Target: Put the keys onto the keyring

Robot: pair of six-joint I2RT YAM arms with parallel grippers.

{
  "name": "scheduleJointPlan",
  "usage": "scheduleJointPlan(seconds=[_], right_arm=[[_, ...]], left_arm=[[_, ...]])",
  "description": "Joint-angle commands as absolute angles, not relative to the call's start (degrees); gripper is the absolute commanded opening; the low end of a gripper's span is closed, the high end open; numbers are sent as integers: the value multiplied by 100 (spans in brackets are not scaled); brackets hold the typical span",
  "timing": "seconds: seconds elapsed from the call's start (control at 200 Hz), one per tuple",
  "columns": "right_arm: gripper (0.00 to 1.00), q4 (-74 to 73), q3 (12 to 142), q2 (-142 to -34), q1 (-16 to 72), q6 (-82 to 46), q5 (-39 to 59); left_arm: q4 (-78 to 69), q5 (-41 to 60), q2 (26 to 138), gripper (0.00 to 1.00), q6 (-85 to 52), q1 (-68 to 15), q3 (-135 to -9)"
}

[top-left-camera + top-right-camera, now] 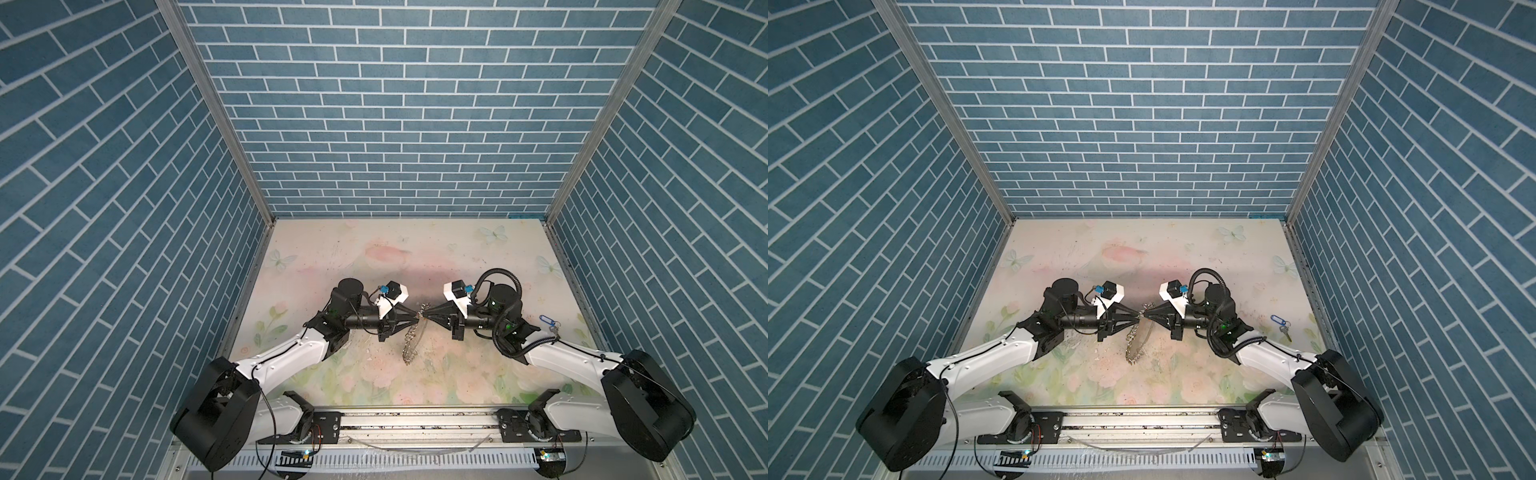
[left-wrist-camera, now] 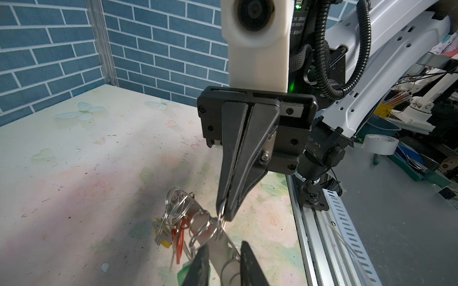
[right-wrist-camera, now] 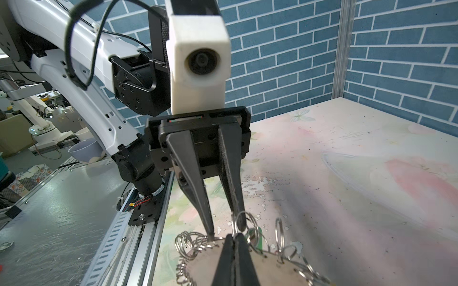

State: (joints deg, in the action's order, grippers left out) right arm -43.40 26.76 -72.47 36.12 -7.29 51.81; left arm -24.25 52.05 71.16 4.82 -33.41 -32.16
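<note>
Over table, right hand pinching keyring, left hand parted

The keyring, a thin silvery plate edged with many small split rings, hung slanted in the air above the middle of the table. Keys with yellow, red and green tags dangled from it. One blue-tagged key lay flat, well apart, near the right edge.
</note>
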Motion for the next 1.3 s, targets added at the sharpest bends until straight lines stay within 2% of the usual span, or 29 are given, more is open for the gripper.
scheduleJointPlan(seconds=[0.0,0.565,0.74,0.93,1.0,1.05,1.14,1.295], right_arm=[[0,-4818,2584,-7295,3630,-845,5466],[0,-4938,2696,-7530,3744,-922,5704],[0,-4976,2733,-7585,3757,-945,5719],[0,-4918,2719,-7538,3771,-894,5615],[0,-4423,2786,-7394,3741,-687,5505],[9,-3751,2846,-7184,3716,-302,5275],[20,-2428,2997,-6708,3717,547,4825],[22,-1021,3384,-6338,3709,1219,4649]], left_arm=[[-2349,5154,7137,23,593,-3357,-3261],[-2668,5438,7307,22,414,-3357,-3299],[-2703,5542,7374,16,385,-3357,-3331],[-2490,5511,7360,3,462,-3357,-3375],[-2046,5357,7271,0,677,-3357,-3459],[-1497,5181,7182,0,960,-3365,-3590],[-451,4776,7075,0,1554,-3490,-3905],[781,4627,7218,0,2179,-3606,-4564]])
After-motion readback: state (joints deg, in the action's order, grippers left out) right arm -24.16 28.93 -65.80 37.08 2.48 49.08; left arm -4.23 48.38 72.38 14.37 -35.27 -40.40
